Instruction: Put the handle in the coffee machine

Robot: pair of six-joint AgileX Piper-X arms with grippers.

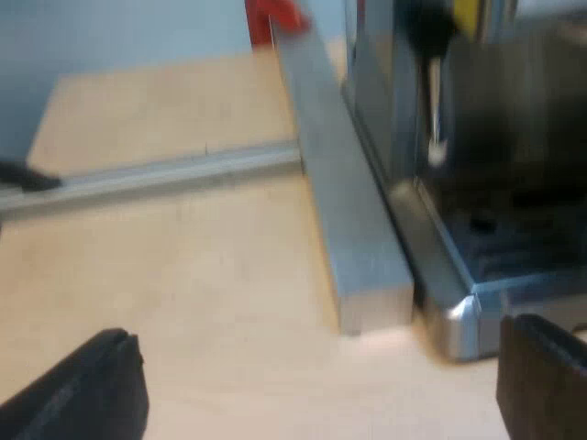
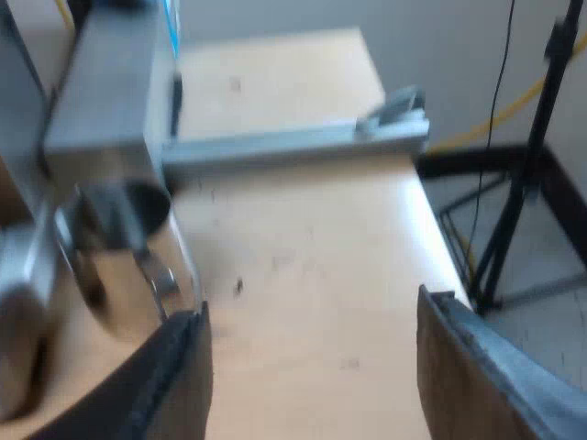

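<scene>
The espresso machine point(image 1: 477, 183) stands close by, its steel drip tray corner point(image 1: 459, 316) near one of my fingers and its thin steam wand point(image 1: 435, 101) hanging over the tray. My left gripper point(image 1: 321, 335) is open low over the wooden table, with nothing between its black fingers point(image 1: 92, 390). My right gripper point(image 2: 312, 307) is also open and holds nothing. Just beside one of its fingers point(image 2: 174, 376) stands a shiny steel milk jug. I cannot make out the handle for the machine.
A square aluminium bar point(image 1: 353, 220) runs along the machine's base, crossed by a flat rail point(image 1: 156, 174). Something red point(image 1: 275, 16) sits at the bar's far end. A rail point(image 2: 293, 142) crosses the table near its edge point(image 2: 440, 238). A black stand point(image 2: 523, 183) is on the floor.
</scene>
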